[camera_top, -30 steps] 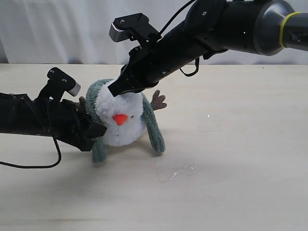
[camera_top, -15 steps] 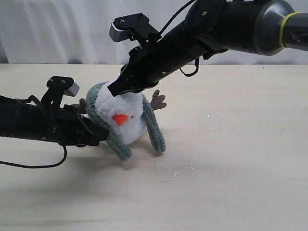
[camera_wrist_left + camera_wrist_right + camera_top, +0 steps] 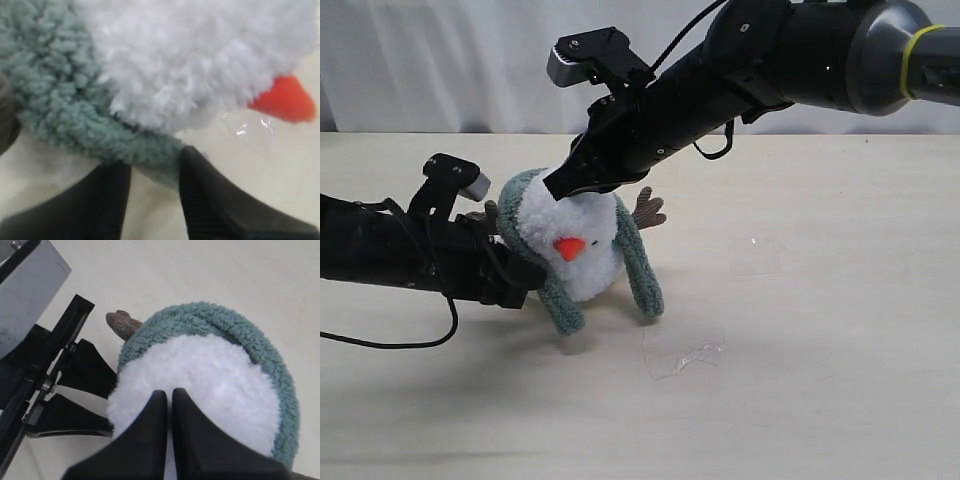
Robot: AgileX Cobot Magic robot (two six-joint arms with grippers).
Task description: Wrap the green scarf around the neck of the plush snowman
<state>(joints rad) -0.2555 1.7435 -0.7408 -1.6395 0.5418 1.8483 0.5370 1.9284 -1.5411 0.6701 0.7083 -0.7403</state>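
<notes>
Left tool (image 3: 525,275) spread, tips at the nearer end of the scarf (image 3: 556,303), not clearly pinching it. Snowman (image 3: 578,262) on the desk (image 3: 820,400), left of its middle, scarf draped round behind, both ends hanging in front. Right tool (image 3: 560,186) pressed together in its top fluff. Risk: you close on air or fluff, tug, and the scarf slides off or the snowman tips.
</notes>
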